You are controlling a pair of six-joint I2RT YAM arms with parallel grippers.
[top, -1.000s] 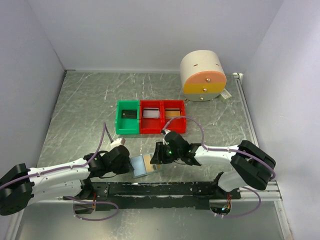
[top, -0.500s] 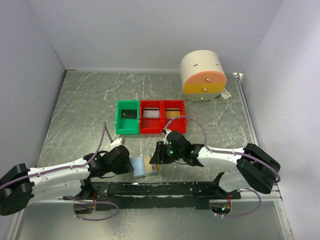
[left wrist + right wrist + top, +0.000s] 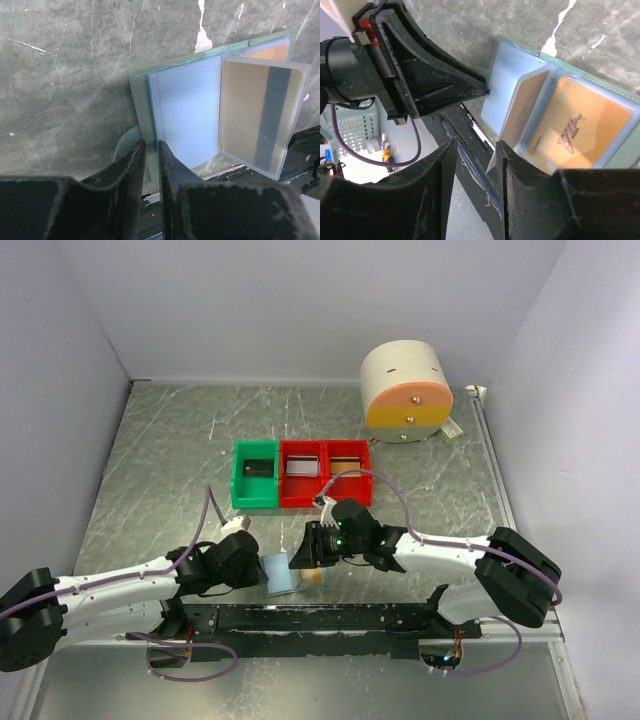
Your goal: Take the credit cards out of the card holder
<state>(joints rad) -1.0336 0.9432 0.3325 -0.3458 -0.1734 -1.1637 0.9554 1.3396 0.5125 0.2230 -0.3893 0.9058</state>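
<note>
The card holder (image 3: 279, 573) lies open near the table's front edge, pale blue sleeves in a green cover (image 3: 187, 110). My left gripper (image 3: 256, 568) is shut on its left cover edge (image 3: 152, 155). One sleeve leaf stands up with a gold-tan credit card with a dark stripe (image 3: 250, 115) inside. An orange credit card marked VIP (image 3: 580, 130) lies in the pocket beneath. My right gripper (image 3: 305, 558) is open (image 3: 474, 165) at the holder's near edge, and the raised leaf (image 3: 522, 107) leans against its right finger. The left gripper (image 3: 435, 85) shows beyond.
A green bin (image 3: 255, 476) and two red bins (image 3: 302, 474) stand just behind the grippers, each holding a card-like item. A round cream drawer unit (image 3: 404, 392) is at the back right. A black rail (image 3: 320, 618) runs along the near edge.
My right gripper has moved a little left over the holder. The sleeve leaf has lifted, and the orange card now shows from above. The left gripper has not moved.
</note>
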